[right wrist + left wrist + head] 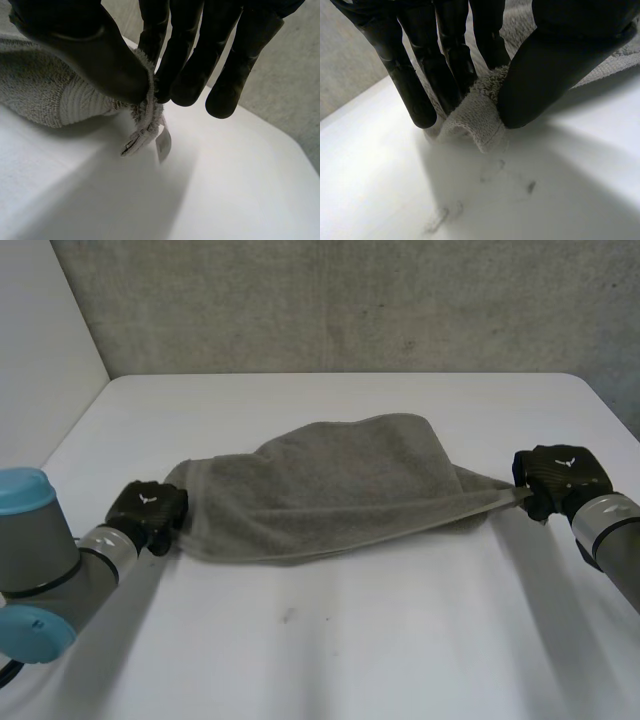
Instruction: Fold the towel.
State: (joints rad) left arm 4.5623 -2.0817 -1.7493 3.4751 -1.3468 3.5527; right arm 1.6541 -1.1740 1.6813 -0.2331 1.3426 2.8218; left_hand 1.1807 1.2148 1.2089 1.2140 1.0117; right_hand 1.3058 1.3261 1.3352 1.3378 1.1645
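Note:
A grey towel (330, 485) lies bunched across the middle of the white table (350, 640), stretched between both hands. My left hand (148, 508) is at its left end; in the left wrist view the thumb (555, 70) and fingers (445, 65) pinch a towel corner (475, 120) just above the table. My right hand (555, 478) is at the towel's right end, pulled to a point. In the right wrist view its thumb (95, 55) and fingers (190, 60) pinch the towel's edge (145, 120), with a small white label (163, 142) hanging below.
A grey wall (350, 300) runs behind the table's far edge. A few faint marks (495, 190) sit on the table under my left hand. Bare table lies in front of and behind the towel.

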